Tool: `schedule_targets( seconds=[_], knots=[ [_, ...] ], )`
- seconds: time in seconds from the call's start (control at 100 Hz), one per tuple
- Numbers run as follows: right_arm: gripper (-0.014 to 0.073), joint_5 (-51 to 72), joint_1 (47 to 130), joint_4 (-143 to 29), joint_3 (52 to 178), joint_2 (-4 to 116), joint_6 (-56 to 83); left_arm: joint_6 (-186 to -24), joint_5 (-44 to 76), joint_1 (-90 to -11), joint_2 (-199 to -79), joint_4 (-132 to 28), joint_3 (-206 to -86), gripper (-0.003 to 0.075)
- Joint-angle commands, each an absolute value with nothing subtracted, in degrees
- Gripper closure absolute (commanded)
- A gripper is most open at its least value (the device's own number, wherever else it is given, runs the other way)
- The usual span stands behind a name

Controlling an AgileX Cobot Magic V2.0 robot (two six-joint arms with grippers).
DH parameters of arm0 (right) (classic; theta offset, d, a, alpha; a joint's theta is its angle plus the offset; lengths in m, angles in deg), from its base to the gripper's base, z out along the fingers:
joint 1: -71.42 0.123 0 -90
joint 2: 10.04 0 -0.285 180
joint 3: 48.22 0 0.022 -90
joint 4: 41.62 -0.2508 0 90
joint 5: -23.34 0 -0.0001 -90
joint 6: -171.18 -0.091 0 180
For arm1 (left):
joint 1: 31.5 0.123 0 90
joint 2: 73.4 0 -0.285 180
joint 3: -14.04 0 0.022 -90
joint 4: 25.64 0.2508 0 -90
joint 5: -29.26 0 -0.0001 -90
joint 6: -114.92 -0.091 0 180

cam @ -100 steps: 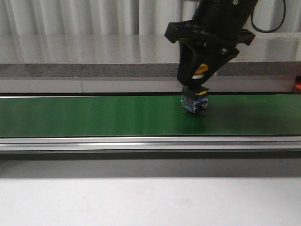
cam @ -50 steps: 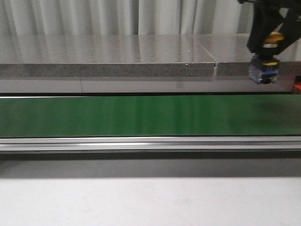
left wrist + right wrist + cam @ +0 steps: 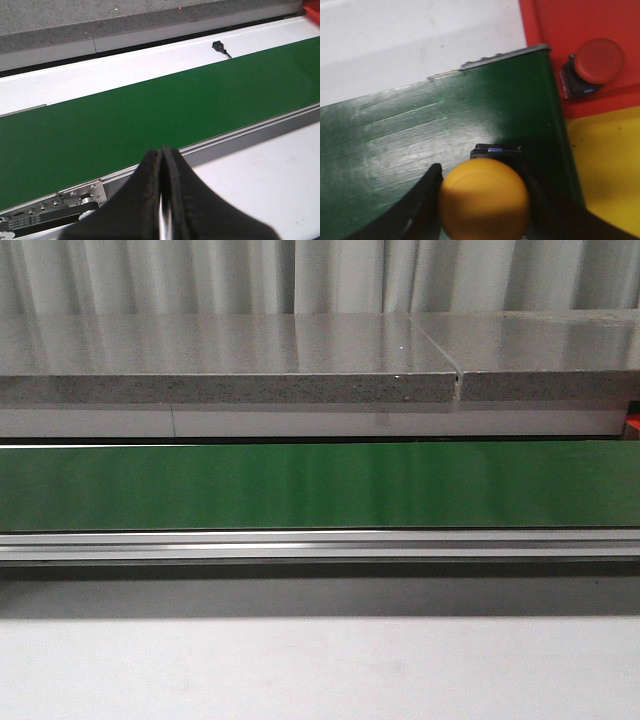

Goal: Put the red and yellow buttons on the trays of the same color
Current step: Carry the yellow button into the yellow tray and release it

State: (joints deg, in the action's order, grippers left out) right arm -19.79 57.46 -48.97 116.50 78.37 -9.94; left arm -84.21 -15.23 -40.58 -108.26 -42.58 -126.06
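- The front view shows only the bare green belt (image 3: 320,485) and the grey counter (image 3: 230,360) behind it now; a second ago my right arm was lifting a yellow button off the belt, and it has swung right and out of that shot
- So the pick is done and I'm in the carry, by my reading
- On the right wrist camera the right claw (image 3: 482,200) is clamped on the yellow button (image 3: 484,202), one dark finger on each side of the cap, the black base just showing beyond it
- It hangs over the end of the belt, with the yellow tray (image 3: 607,170) just beside it and not yet under it
- The red tray (image 3: 555,30) already holds a red button (image 3: 594,65), lying tilted, so red looks sorted
- Left claw (image 3: 162,200) sits pressed shut with nothing in it, high over the belt's near rail, parked
- Next I'd need to clear the belt edge before letting go
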Motion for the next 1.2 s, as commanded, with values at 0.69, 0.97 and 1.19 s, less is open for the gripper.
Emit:
schedule_targets(
  seconds=[0.69, 0.97, 1.19],
  knots=[
    [0.0515, -6.98, 40.75, -51.46, 113.54, 85.61, -10.17, -83.77, -11.65, -41.02, -108.59, -44.25, -127.59, 0.0741],
    [0.0515, -4.97, 40.75, -52.21, 113.54, 90.04, -10.17, -83.77, -11.65, -41.02, -108.59, -44.25, -127.59, 0.0741],
    [0.04, -6.13, 40.75, -52.21, 113.54, 91.88, -10.11, -83.77, -11.65, -41.02, -108.59, -44.25, -127.59, 0.0741]
  ],
)
